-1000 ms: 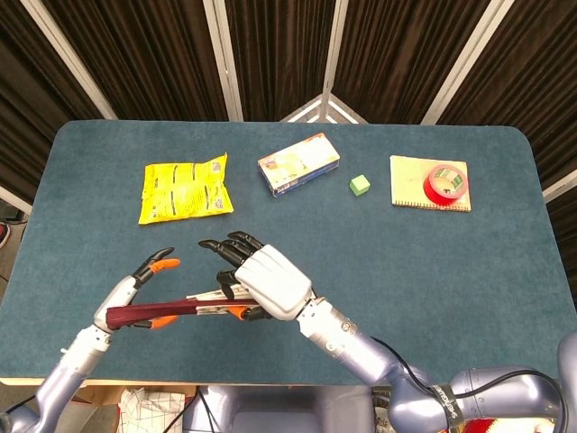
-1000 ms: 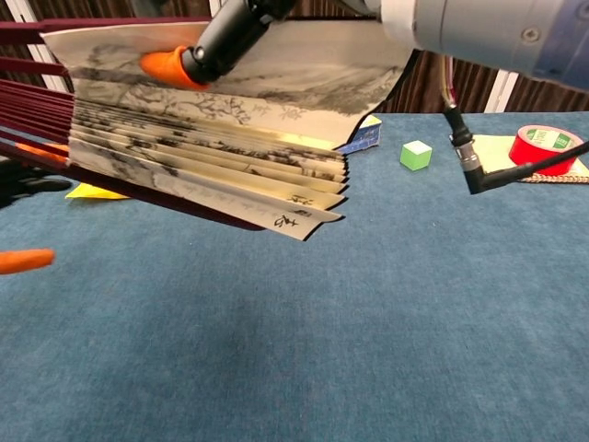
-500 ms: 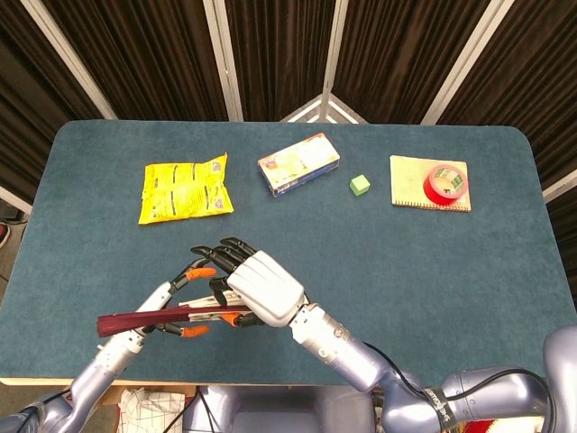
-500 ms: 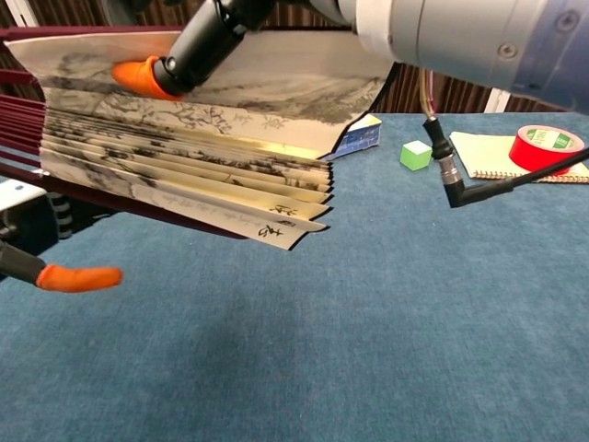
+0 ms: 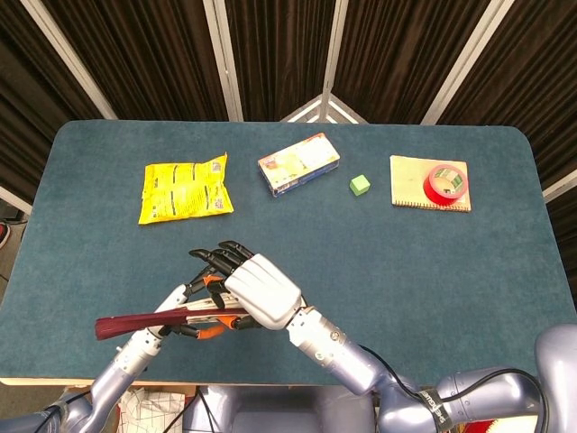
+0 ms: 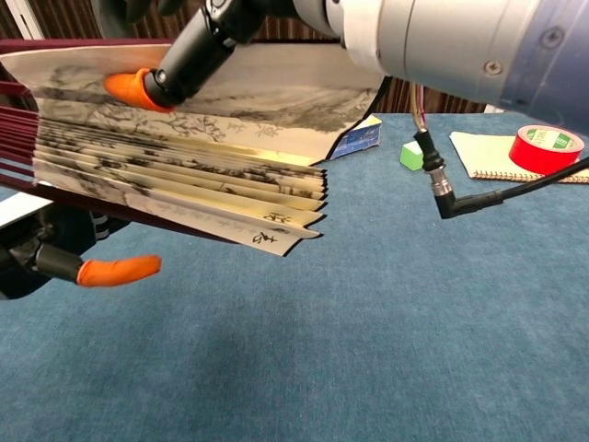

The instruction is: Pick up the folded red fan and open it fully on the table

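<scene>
Shifted rightward: left hand, toward right hand apparently gripping pleated paper fan.

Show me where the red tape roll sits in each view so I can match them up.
Head view: red tape roll far right, lying on the notepad.
Chest view: tape roll at the right edge, on the same notepad.
Shared landmark: green cube, left of the notepad.
</scene>
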You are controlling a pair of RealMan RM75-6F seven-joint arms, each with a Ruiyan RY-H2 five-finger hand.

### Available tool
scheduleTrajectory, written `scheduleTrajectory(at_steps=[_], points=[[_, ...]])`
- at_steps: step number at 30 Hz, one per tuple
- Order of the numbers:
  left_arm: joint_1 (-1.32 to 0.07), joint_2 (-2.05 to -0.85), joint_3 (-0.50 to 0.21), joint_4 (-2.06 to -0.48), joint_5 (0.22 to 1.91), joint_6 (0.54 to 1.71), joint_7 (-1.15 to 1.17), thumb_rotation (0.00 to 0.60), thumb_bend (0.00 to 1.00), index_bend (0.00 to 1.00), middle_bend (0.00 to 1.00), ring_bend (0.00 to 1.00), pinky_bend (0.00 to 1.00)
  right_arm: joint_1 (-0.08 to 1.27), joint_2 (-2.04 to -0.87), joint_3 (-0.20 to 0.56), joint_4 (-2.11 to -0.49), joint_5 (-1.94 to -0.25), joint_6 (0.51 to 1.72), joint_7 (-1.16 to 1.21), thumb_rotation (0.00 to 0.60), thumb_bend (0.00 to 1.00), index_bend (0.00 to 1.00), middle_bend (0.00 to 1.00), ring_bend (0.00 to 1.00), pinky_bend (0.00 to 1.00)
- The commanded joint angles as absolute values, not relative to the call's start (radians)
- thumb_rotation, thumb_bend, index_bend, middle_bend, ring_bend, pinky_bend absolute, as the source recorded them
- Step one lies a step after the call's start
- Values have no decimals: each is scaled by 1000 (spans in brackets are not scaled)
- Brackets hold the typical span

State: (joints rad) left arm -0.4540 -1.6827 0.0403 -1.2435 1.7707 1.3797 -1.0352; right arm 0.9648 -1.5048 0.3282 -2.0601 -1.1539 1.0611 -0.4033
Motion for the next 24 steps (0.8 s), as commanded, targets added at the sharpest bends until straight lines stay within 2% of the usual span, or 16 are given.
scheduleTrajectory(at_steps=[1,6,10,12,18,24], points=[[-459,-1686,37,-1243,1764,1380,-1040,600,340,327,82,0,0,963,-1501,325,-2063,-1155,1063,-404,600,408,797,148,201,151],[-463,-1692,35,-1235,1747,1381,-1046,600,438,396,107,0,1,960,-1491,322,-2071,-1158,1066,-400,600,408,797,148,202,151],[-464,-1699,34,-1229,1733,1379,-1048,600,601,528,173,0,49,958,-1485,321,-2074,-1156,1069,-397,600,409,797,148,202,152],[-465,-1700,32,-1229,1721,1371,-1041,600,650,583,204,0,93,957,-1480,319,-2076,-1156,1069,-394,600,409,798,148,202,151],[-488,-1684,31,-1239,1700,1323,-1033,600,660,632,230,0,112,952,-1469,319,-2083,-1162,1069,-376,600,412,797,148,202,151],[-493,-1682,16,-1236,1679,1324,-1029,600,663,671,258,0,128,946,-1453,315,-2086,-1172,1069,-365,600,412,797,148,202,151]])
